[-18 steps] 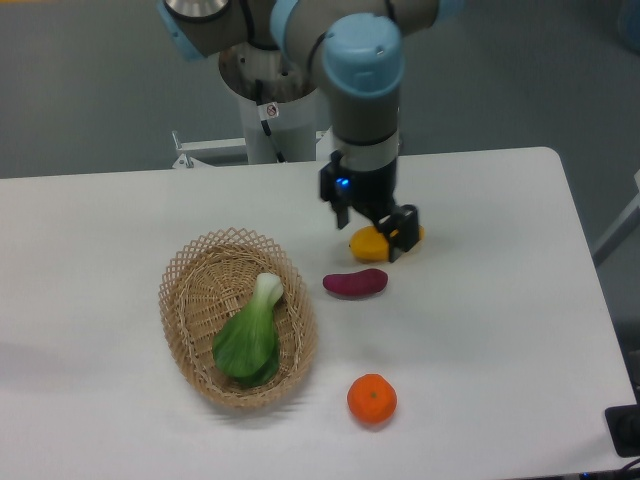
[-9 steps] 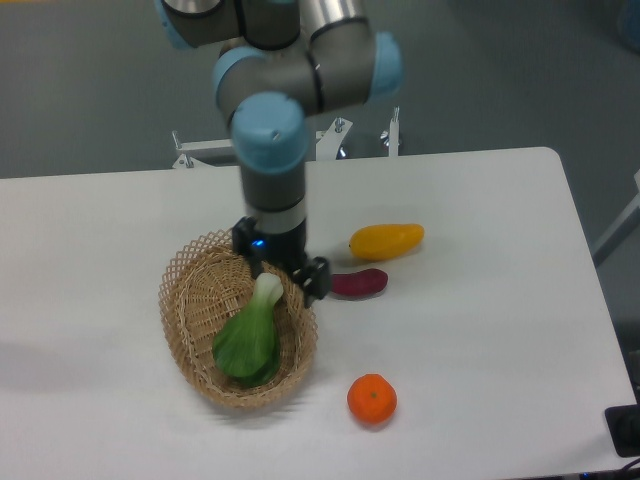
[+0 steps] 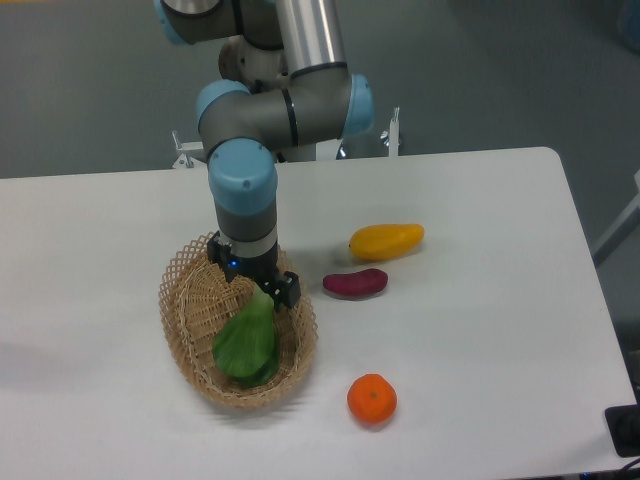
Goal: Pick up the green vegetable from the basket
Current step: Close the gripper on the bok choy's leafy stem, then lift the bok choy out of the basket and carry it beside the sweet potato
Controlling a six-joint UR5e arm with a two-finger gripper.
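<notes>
The green vegetable (image 3: pixel 246 345) lies in the oval wicker basket (image 3: pixel 184 320) at the front left of the table, leaf toward the front, pale stalk end toward the back. My gripper (image 3: pixel 256 288) hangs straight over the stalk end and hides it. Its fingers stand on either side of the stalk, with a gap showing, so it looks open. I cannot tell whether the fingers touch the stalk.
A yellow elongated fruit (image 3: pixel 386 240) and a purple oblong vegetable (image 3: pixel 355 283) lie right of the basket. An orange (image 3: pixel 372 398) sits near the front edge. The arm's base stands behind the table's back edge.
The gripper moved left from above the yellow fruit to the basket and came down over the vegetable's stalk end. The produce has not moved.
</notes>
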